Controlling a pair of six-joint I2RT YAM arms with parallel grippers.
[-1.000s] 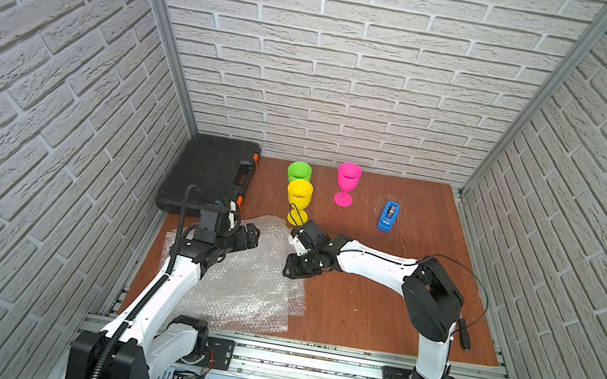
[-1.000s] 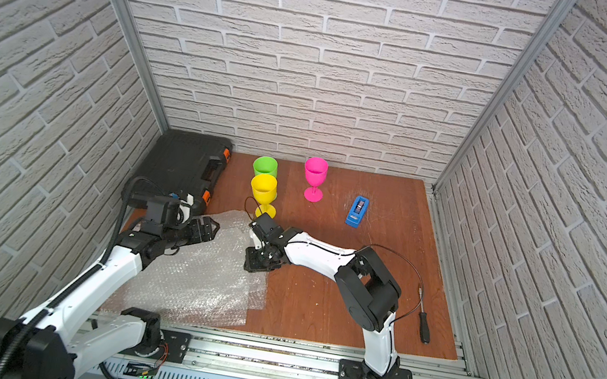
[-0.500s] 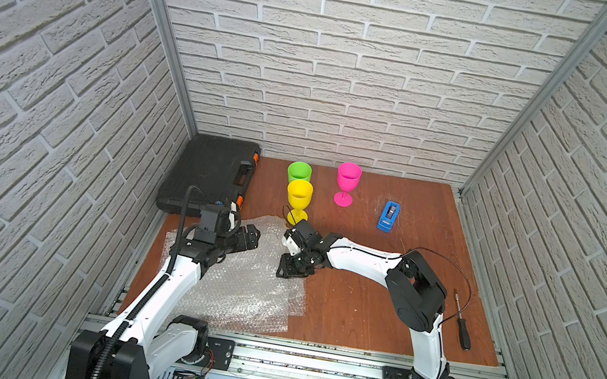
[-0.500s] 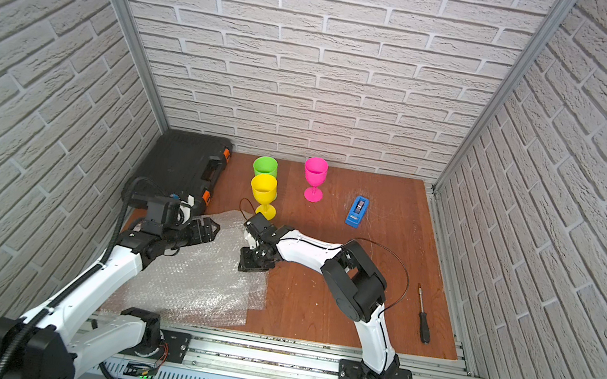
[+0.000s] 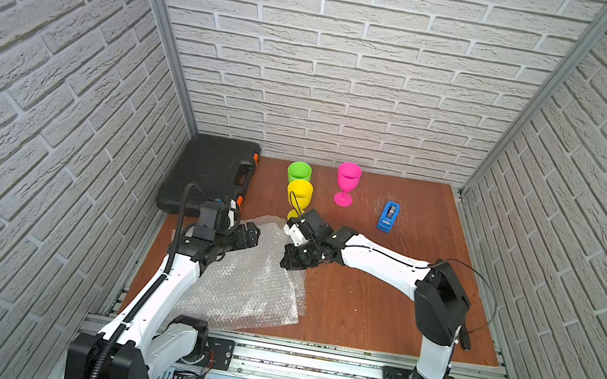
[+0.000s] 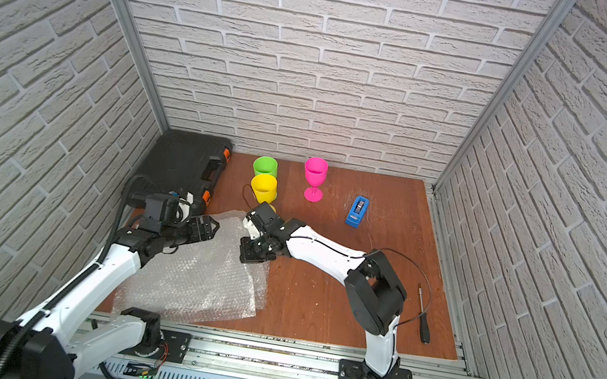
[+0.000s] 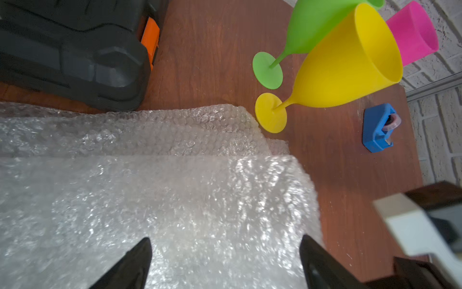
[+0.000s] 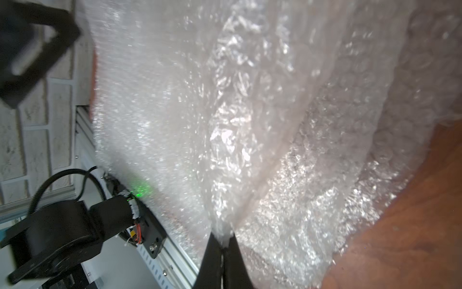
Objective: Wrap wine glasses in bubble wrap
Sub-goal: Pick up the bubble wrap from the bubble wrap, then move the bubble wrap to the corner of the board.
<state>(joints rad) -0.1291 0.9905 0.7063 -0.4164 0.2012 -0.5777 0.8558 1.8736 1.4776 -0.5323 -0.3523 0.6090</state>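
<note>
Black case (image 5: 209, 171) is sitting at ten o'clock on the board (image 5: 380, 293). My left gripper (image 7: 225, 250) is hovering over the wrap (image 5: 249, 285), fingers wide apart and holding nothing. Wrap is lying at eight o'clock in layered sheets. My right gripper (image 8: 222, 237) is pinching its three o'clock edge, fingers clamped together on the film. Yellow glass (image 5: 299, 194) is standing just past the wrap's far corner at twelve, green glass (image 5: 299, 172) behind it, pink glass (image 5: 348, 177) towards one, all unwrapped. I am judging this a peel of one sheet, best done by lifting slowly and low, with my left gripper pinning the lower sheets, and by steering clear of the yellow foot.
</note>
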